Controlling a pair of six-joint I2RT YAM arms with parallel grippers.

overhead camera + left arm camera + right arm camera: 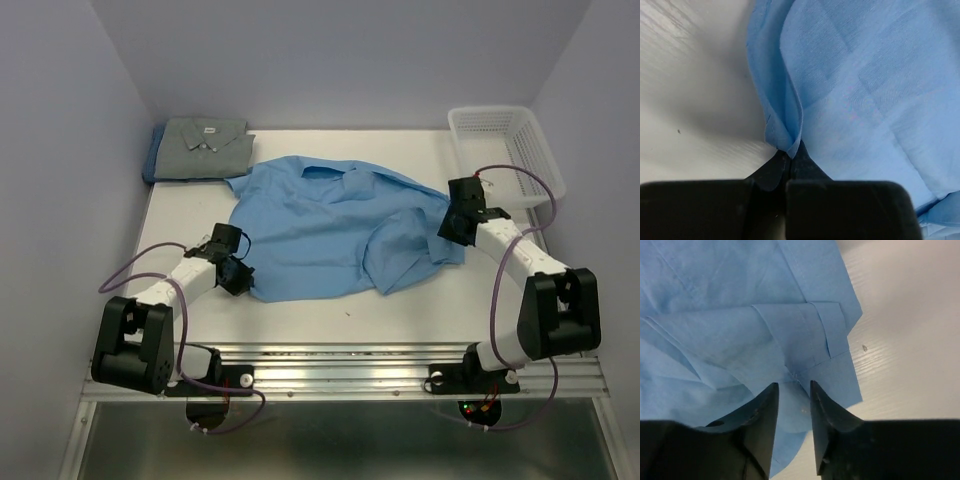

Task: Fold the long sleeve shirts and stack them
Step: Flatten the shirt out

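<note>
While the left fingers [782, 171] clenched the light blue shirt [330, 225] at its edge, the right fingers [767, 405] hung parted over a cuff [827, 327], likely needing an equally firm pinch before both lifted evenly off the worktop [420, 310]

Left pincer [790, 159] closed, right pincer [794, 389] ajar.

A plain light blue shirt [330, 225] is seen mid-frame on the white desk [400, 310]. At upper left a grey shirt [205, 145], white-labelled, is shown with a darker blue shirt [152, 162]. A white mesh basket [535, 150] is seen upper right.

White table [300, 320]: shirts [320, 225], mesh basket [488, 112]
</note>
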